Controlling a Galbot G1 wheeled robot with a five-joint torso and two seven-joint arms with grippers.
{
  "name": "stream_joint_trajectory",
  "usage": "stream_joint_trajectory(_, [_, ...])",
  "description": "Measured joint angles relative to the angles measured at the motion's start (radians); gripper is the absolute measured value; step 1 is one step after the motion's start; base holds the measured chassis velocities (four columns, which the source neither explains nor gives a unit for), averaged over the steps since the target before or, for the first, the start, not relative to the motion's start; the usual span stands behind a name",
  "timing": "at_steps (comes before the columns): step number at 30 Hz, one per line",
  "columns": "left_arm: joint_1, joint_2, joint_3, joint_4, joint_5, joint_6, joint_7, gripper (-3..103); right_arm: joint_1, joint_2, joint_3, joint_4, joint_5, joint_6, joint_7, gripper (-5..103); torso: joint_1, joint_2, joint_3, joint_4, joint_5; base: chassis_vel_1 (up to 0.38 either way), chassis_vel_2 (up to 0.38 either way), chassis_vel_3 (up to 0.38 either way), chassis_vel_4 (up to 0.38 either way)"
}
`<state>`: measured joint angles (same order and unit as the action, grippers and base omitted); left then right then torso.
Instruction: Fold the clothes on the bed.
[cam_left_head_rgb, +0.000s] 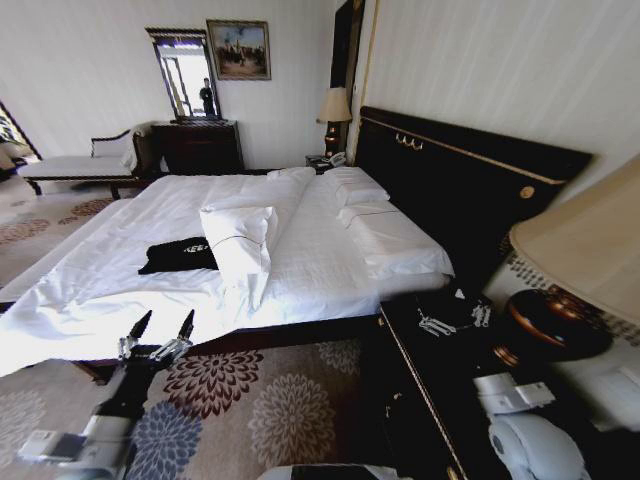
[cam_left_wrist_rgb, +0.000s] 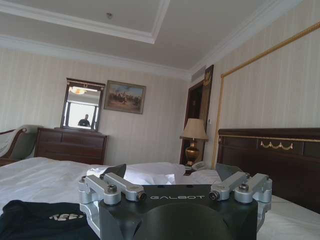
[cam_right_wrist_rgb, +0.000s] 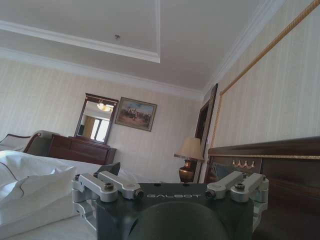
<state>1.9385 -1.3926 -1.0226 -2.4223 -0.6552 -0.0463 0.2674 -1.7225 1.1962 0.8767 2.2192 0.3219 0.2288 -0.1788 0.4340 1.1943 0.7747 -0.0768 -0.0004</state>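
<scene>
My left gripper (cam_left_head_rgb: 160, 326) hangs at the near edge of the bed (cam_left_head_rgb: 120, 290), fingers spread wide, gripping nothing. Black T-shirt (cam_left_head_rgb: 180, 256) lies bunched just ahead, beside a pillow (cam_left_head_rgb: 240, 240). My right gripper (cam_right_wrist_rgb: 170, 182) is likewise wide open, empty.

Black GALBOT-marked tool (cam_left_wrist_rgb: 175, 175), silver linkages

T-shirt (cam_left_head_rgb: 178, 256) — soft matt black cloth, white printed lettering. Bed (cam_left_head_rgb: 330, 280) — smooth white sheets, creased near the foot edge; dark polished wood frame, glossy black headboard (cam_left_head_rgb: 450, 180) with gold trim. Left gripper (cam_left_head_rgb: 157, 328) — brushed metal links, matt black fingertips.
</scene>
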Motion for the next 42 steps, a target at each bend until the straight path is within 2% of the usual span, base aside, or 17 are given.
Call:
stream_joint_trajectory(4, [-0.002,-0.005,0.01,0.0,0.003,0.003,0.001,100,0.008,0.001,-0.005,-0.007,-0.001,0.0,-0.003,100,0.0,0.0,0.0,-0.0006,-0.0002,-0.261,0.232,0.214,-0.284])
stream_joint_trajectory(10, [0.001,-0.036,0.041,0.001,0.028,-0.002,0.007,100,0.005,0.028,-0.018,-0.008,-0.01,0.0,-0.006,100,0.0,0.0,0.0,0.0001,-0.0003,-0.237,0.284,0.255,-0.267])
stream_joint_trajectory(21, [0.007,-0.04,0.038,-0.004,0.028,-0.013,0.007,100,0.001,0.048,-0.027,-0.012,-0.013,0.003,-0.007,100,0.001,0.0,0.0,-0.0002,-0.0003,-0.205,0.201,0.2,-0.198])
stream_joint_trajectory(27, [0.012,-0.046,0.035,-0.011,0.028,-0.022,0.008,100,0.002,0.052,-0.035,-0.006,0.0,0.022,-0.012,100,0.0,0.0,0.0,-0.0002,-0.0003,-0.026,0.027,0.029,-0.022])
stream_joint_trajectory(42, [0.015,-0.053,0.036,-0.011,0.031,-0.031,0.02,100,-0.001,0.064,-0.036,0.001,-0.015,0.016,-0.014,100,0.0,0.0,0.0,-0.0002,-0.0003,0.0,0.0,0.0,0.0])
